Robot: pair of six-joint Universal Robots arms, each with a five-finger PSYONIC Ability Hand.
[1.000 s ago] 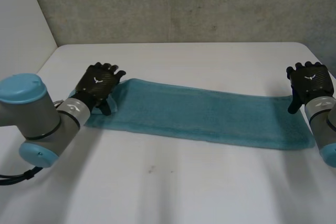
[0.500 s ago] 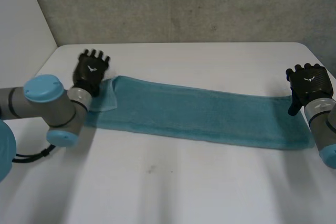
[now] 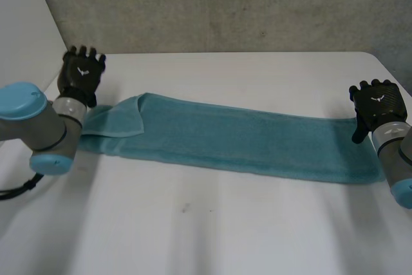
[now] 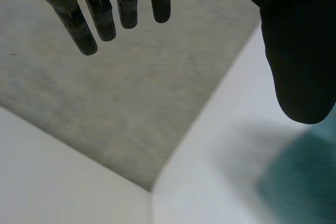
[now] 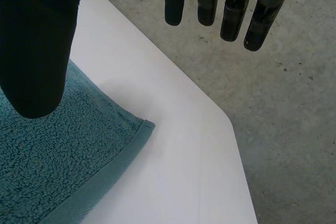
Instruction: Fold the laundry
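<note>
A long teal towel (image 3: 238,140) lies flat across the white table (image 3: 212,223), its left end turned over in a small flap (image 3: 122,119). My left hand (image 3: 81,75) hovers above the table just past the towel's left end, open, with straight fingers (image 4: 84,22) and nothing in it. A bit of the towel (image 4: 304,182) shows below its thumb. My right hand (image 3: 378,104) is raised over the towel's far right corner (image 5: 139,129), open and empty, with its fingers (image 5: 231,14) straight.
A grey concrete wall (image 3: 219,4) runs behind the table. The table's far left corner (image 4: 157,192) and far right corner (image 5: 231,124) lie close to the hands. A wide bare stretch of table lies in front of the towel.
My left hand has lifted off the towel's left end and moved left and back, leaving that end folded over in a flap. The right hand has stayed still.
</note>
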